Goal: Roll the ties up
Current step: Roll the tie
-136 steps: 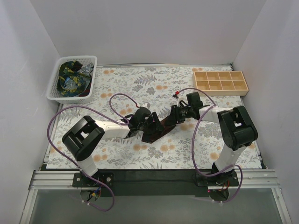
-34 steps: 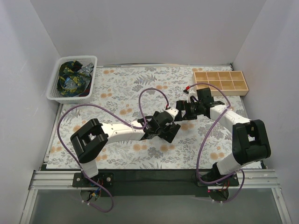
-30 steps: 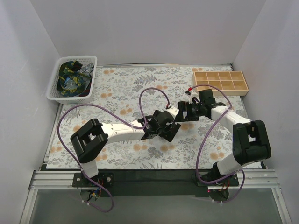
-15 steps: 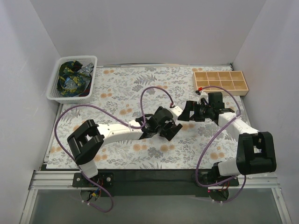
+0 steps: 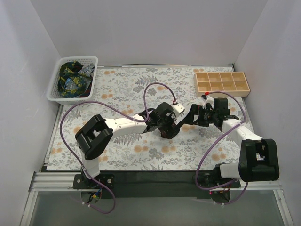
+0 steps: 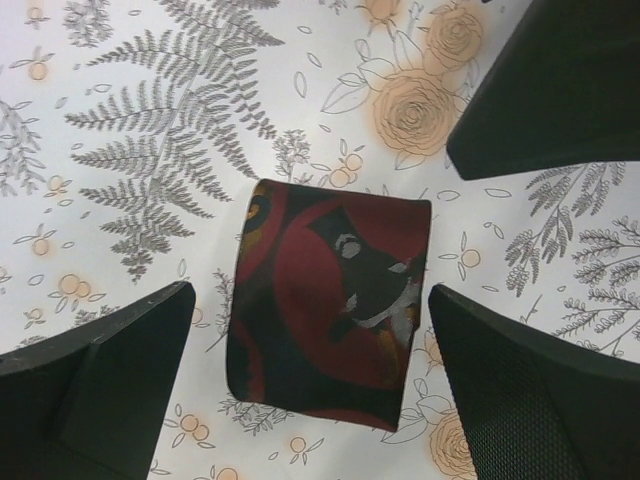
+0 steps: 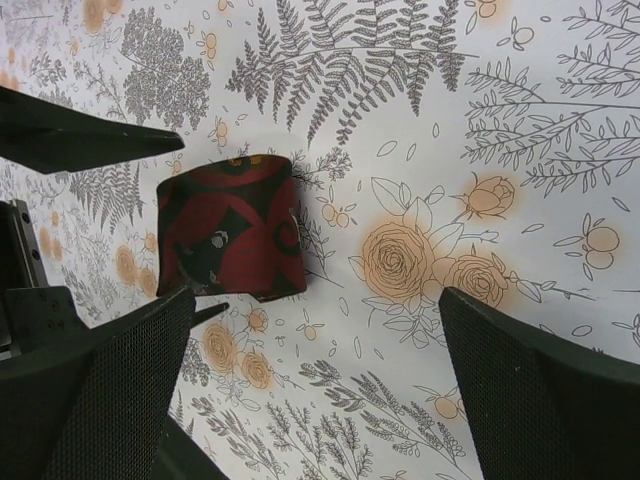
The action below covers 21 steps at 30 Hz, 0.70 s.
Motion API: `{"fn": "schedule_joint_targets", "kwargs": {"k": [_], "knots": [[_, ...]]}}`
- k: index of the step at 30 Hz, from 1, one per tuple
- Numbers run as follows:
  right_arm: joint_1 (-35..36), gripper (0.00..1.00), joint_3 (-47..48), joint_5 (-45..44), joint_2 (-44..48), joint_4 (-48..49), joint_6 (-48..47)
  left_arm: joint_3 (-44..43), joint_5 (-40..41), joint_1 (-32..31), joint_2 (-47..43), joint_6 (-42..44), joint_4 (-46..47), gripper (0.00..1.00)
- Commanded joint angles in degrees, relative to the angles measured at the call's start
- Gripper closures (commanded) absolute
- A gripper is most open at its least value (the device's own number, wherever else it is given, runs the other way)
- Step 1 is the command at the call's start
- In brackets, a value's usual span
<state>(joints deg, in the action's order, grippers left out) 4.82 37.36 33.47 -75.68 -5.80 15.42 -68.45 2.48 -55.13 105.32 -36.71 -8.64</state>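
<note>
A maroon tie (image 6: 330, 300) with dark and pale patches lies rolled into a short bundle on the floral tablecloth. My left gripper (image 6: 308, 292) hovers straight above it, open, one finger on each side and neither touching it. My right gripper (image 7: 315, 300) is open too and holds nothing; the rolled tie (image 7: 235, 225) lies up and to the left of its jaws, apart from them. From above, the left gripper (image 5: 168, 129) covers most of the roll, with the right gripper (image 5: 190, 117) just to its right. More ties (image 5: 71, 77) fill the basket at the back left.
The white mesh basket (image 5: 54, 84) stands at the back left corner. A wooden tray (image 5: 221, 82) with several compartments sits at the back right. Purple cables loop over both arms. White walls close in the table on three sides.
The right arm has drawn back to the right, off the rolled tie, its jaws opening wide. The left wrist has shifted a little to the right, staying over the roll.
</note>
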Motion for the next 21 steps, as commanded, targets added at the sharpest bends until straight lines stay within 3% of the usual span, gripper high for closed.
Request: {"fn": "schedule_joint_targets", "kwargs": {"k": [1,14,21], "knots": [[-0.4,0.03,-0.6,1.9,1.1,3.1,1.2,-1.9,-4.1,-0.1,0.9,1.3,-0.5,0.02],[-0.9,0.03,-2.2,3.4,1.8,5.1,1.9,-2.2,-4.7,-0.2,4.4,0.6,-0.8,0.02],[-1.0,0.03,-2.6,4.5,1.7,5.2,2.1,-1.9,-0.3,-1.9,5.5,0.3,-0.8,0.02]]}}
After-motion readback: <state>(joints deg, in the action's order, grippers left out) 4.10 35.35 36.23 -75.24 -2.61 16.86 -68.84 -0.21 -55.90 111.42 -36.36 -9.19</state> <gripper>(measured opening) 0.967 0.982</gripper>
